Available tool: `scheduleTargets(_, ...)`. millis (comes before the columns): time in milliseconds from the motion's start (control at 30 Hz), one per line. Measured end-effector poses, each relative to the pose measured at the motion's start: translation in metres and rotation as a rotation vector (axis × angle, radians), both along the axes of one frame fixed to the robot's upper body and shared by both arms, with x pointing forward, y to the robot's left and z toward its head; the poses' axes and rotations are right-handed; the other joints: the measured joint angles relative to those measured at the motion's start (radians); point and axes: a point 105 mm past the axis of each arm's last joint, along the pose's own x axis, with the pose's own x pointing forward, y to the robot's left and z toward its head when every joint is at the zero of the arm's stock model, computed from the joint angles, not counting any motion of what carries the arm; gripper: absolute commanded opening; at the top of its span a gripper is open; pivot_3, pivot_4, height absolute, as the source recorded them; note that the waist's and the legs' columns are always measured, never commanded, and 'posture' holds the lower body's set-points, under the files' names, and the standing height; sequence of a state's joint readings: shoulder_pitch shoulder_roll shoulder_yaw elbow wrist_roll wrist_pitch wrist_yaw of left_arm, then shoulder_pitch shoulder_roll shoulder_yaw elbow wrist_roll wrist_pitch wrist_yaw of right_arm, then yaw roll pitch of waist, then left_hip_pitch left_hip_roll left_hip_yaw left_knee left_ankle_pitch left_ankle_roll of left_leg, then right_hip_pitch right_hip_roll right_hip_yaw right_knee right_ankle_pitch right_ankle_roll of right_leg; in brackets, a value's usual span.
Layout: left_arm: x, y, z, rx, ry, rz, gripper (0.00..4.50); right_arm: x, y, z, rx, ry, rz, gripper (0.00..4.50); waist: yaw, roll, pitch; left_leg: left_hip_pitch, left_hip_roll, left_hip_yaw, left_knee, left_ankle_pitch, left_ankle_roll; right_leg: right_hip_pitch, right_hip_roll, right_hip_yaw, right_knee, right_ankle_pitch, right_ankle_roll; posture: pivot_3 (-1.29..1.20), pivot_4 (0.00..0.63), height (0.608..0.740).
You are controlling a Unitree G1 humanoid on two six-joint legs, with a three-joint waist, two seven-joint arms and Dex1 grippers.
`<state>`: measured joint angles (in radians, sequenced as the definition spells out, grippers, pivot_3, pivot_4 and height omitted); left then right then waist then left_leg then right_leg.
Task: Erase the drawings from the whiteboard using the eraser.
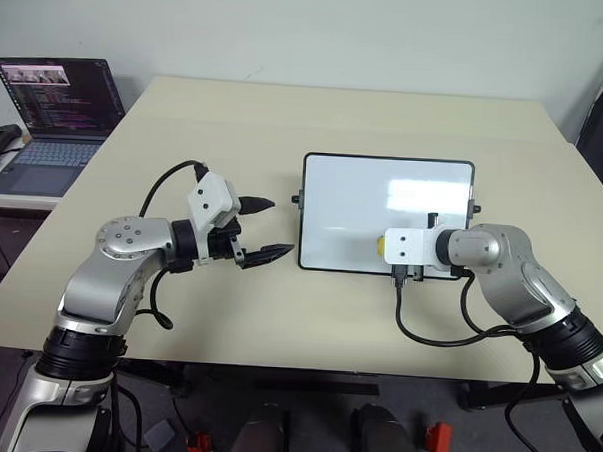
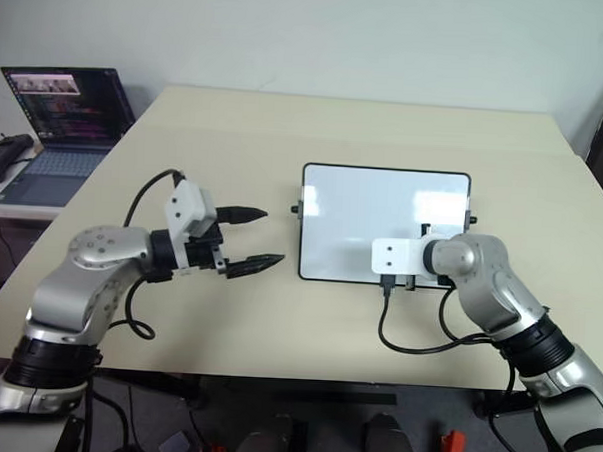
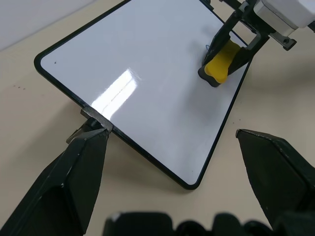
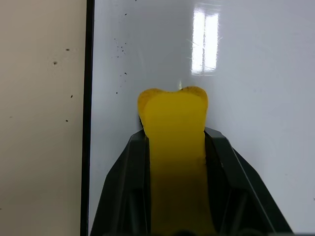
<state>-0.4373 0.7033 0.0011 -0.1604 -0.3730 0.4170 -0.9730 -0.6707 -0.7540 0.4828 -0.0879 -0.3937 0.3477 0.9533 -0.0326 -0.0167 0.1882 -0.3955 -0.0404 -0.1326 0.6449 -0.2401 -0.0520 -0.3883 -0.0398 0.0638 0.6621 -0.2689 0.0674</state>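
The whiteboard [image 1: 387,205], glossy white with a thin black frame, lies flat on the table in front of me. My right gripper [image 4: 175,137] is shut on the yellow eraser [image 4: 172,113], whose tip rests on the board near its front edge, right of centre. A bit of blue drawing [image 3: 209,48] peeks out beside the eraser [image 3: 220,64]; the rest of the board looks blank. My left gripper [image 1: 279,226] hangs open just off the board's left side, nothing between its fingers.
The beige table [image 1: 336,117] stretches wide beyond the board. An open laptop [image 1: 56,115] stands on a side desk at the far left. A black cable [image 1: 427,337] loops from my right wrist over the table's front edge.
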Motion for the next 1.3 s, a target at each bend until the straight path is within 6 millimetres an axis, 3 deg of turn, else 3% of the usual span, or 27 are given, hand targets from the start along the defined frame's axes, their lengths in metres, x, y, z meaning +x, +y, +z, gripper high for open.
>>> scheduleTargets(167, 0.000, 0.000, 0.000, 0.000, 0.001, 0.001, 4.50, 0.005, -0.017, 0.003, -0.039, -0.018, -0.041, 1.05, 0.002, -0.001, -0.001, 0.003, 0.000, 0.000, 0.001, 0.002, 0.001, 0.003, 0.000, 0.000, 0.000, 0.001, 0.000, 0.00, 0.150, 0.740)
scheduleTargets(467, -0.001, -0.002, -0.002, 0.006, 0.005, -0.009, 4.50, 0.016, -0.079, 0.018, -0.137, -0.069, -0.208, 1.05, 0.000, -0.002, -0.001, 0.016, 0.000, 0.001, 0.000, 0.003, 0.002, 0.015, 0.000, 0.001, -0.001, -0.002, 0.004, 0.00, 0.150, 0.740)
scheduleTargets(567, -0.001, -0.003, -0.002, 0.006, 0.004, -0.010, 4.50, 0.017, -0.087, 0.020, -0.135, -0.073, -0.234, 1.05, 0.000, -0.003, -0.002, 0.016, 0.001, 0.001, 0.000, 0.003, 0.002, 0.015, 0.000, 0.001, -0.001, -0.001, 0.005, 0.00, 0.150, 0.740)
scheduleTargets(733, -0.001, -0.003, -0.002, 0.006, 0.004, -0.011, 4.50, 0.016, -0.076, 0.022, -0.071, -0.064, -0.212, 1.05, -0.011, -0.003, -0.002, 0.015, 0.001, 0.002, -0.001, 0.003, 0.002, 0.013, 0.000, 0.002, -0.001, -0.001, 0.005, 0.00, 0.150, 0.740)
scheduleTargets(867, 0.000, -0.003, -0.002, 0.006, 0.003, -0.013, 4.50, 0.002, -0.028, 0.020, 0.064, 0.001, -0.062, 1.05, -0.020, -0.002, -0.001, 0.010, 0.001, 0.001, -0.003, 0.003, 0.002, 0.006, 0.000, 0.003, 0.001, 0.001, 0.000, 0.00, 0.150, 0.740)
scheduleTargets(967, 0.000, -0.003, -0.002, 0.006, 0.003, -0.012, 4.50, -0.007, -0.003, 0.023, 0.092, 0.004, 0.021, 1.05, -0.018, -0.002, -0.001, 0.003, 0.001, 0.000, -0.003, 0.002, 0.000, 0.001, 0.000, 0.001, 0.001, 0.001, -0.001, 0.00, 0.150, 0.740)
scheduleTargets(1033, 0.000, -0.003, -0.002, 0.006, 0.003, -0.011, 4.50, -0.012, 0.014, 0.013, 0.091, 0.030, 0.069, 1.05, -0.017, -0.002, -0.001, 0.000, 0.000, -0.001, -0.003, 0.002, 0.000, -0.002, 0.000, 0.000, 0.001, 0.001, -0.001, 0.00, 0.150, 0.740)
scheduleTargets(1300, 0.000, -0.003, -0.002, 0.006, 0.003, -0.010, 4.50, -0.007, 0.008, -0.002, 0.054, 0.051, 0.038, 1.05, -0.006, -0.002, -0.001, -0.004, 0.000, 0.000, -0.003, 0.001, -0.001, -0.006, 0.000, 0.000, 0.000, 0.001, -0.001, 0.00, 0.150, 0.740)
